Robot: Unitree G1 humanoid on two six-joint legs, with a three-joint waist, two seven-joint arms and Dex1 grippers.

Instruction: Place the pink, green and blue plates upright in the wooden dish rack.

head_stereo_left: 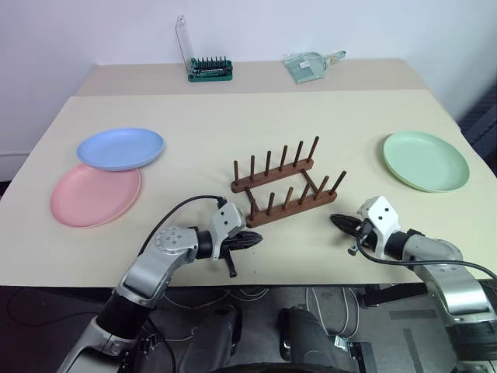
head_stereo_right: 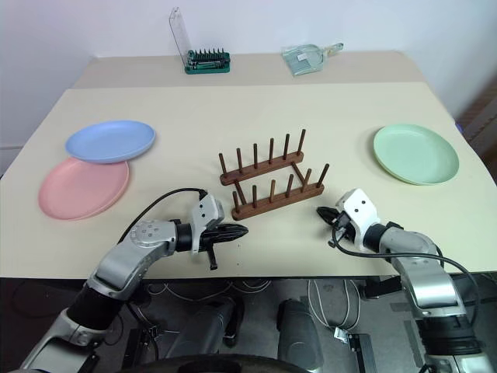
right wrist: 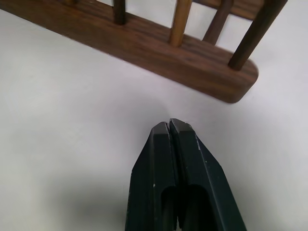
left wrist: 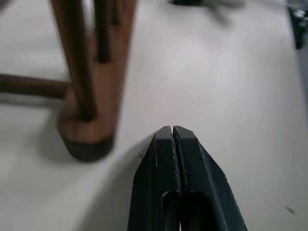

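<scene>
Left eye view takes in the whole table (head_stereo_left: 233, 109): the rack (head_stereo_left: 283, 186) stands near its middle, every peg bare. Far to the left lie two plates, the blue plate (head_stereo_left: 120, 148) resting partly on the pink plate (head_stereo_left: 93, 196), overlapping its far edge. The green plate (head_stereo_left: 425, 160) lies flat and alone, well out to the right. At the back sit a tool case (head_stereo_left: 208, 68) with its clear lid up and a small clear dustpan (head_stereo_left: 309, 64).

Both arms hang low over the near edge, either side of the rack. The left gripper (head_stereo_left: 253, 238) has its fingers pressed together on nothing, its tip just beside the near rail's left end. The right gripper (head_stereo_left: 339, 221) is likewise closed and empty, near the rail's right end.

So no plate is in hand yet — the step, as I judge it, is to go and fetch one. Each gripper is well apart from its nearest plate: green lies beyond and to the right of the right gripper, blue and pink off to the left of the left one. To do it well, the fingers should open before reaching, take the rim rather than the flat — blue first, since it rides on pink — and tip the plate on edge between two pairs of pegs.
</scene>
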